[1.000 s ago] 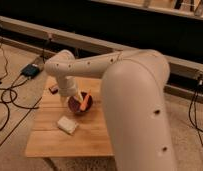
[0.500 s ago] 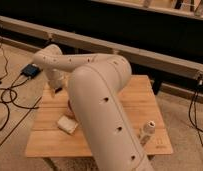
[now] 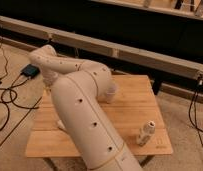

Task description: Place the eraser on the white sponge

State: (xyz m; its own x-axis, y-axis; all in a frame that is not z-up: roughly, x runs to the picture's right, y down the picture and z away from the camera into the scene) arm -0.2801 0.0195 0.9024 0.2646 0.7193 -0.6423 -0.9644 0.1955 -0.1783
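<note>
camera view: the arm fills the middle of the shot. its fat cream link rises from the bottom edge, folds back at the elbow, and the wrist drops twd the far-left part of the table. the gripper sits below that wrist, hidden behind the arm, so can't tell how wide it stands or whether it has anything. the eraser isn't visible, prob covered by the arm. a pale corner beside the arm near the table's front-left looks like the sponge, but only a sliver shows.

step, as a guess: approach or reach phase over the left side. nothing shows the eraser resting on the sponge, so placing is not yet done. next move needs the eraser found and gripped flat across its narrow sides, then carried over to the sponge and lowered gently, since the sponge is prob soft and will give.

materials: table is light wood w/ straight plank grain, square edges. arm shells are smooth, glossy, rounded, w/ small dark dots. a white cup stands just right of the arm, plain and round. a small pale bottle stands near the front-right edge. dark cables and a flat box lie on the floor at left.
</note>
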